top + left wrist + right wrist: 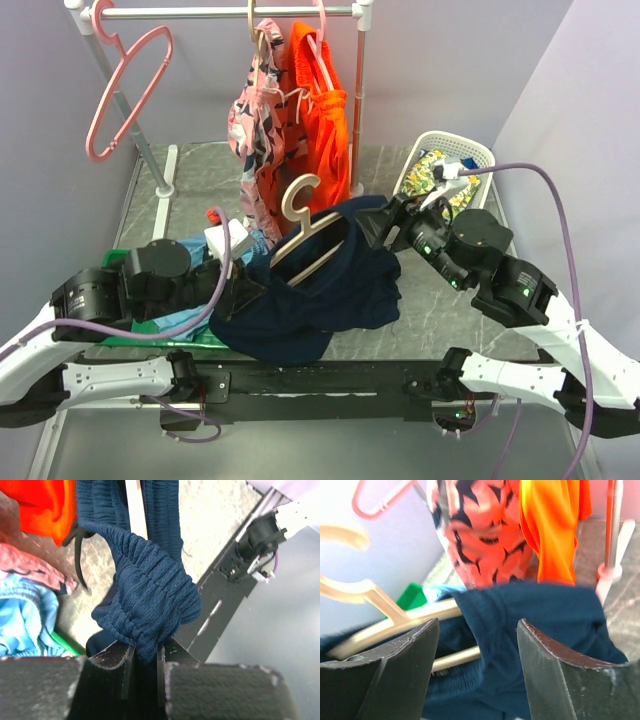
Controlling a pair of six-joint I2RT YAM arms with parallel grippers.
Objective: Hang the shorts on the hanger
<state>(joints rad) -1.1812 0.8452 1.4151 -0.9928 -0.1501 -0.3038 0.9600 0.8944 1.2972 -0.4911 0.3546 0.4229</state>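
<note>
Left claw (144,652) is clamped on a bunched fold of the elastic waistband of the shorts (150,590), with navy cloth squeezed tight between its pads. Right claw (477,645) I read as open: its two fingers (395,680) stand wide apart, framing the shorts, though I cannot tell whether they touch the cloth. From the top camera I see the shorts held up above the table (440,310) between both arms. The hanger (310,235) sits tilted inside their waistband, hook pointing toward the rack (230,12). On the right wrist view one end of the hanger is tucked under navy cloth and the other is tucked in too. Light blue shorts (20,615) lie below the navy shorts, and orange shorts (320,120) hang on the rack behind.
</note>
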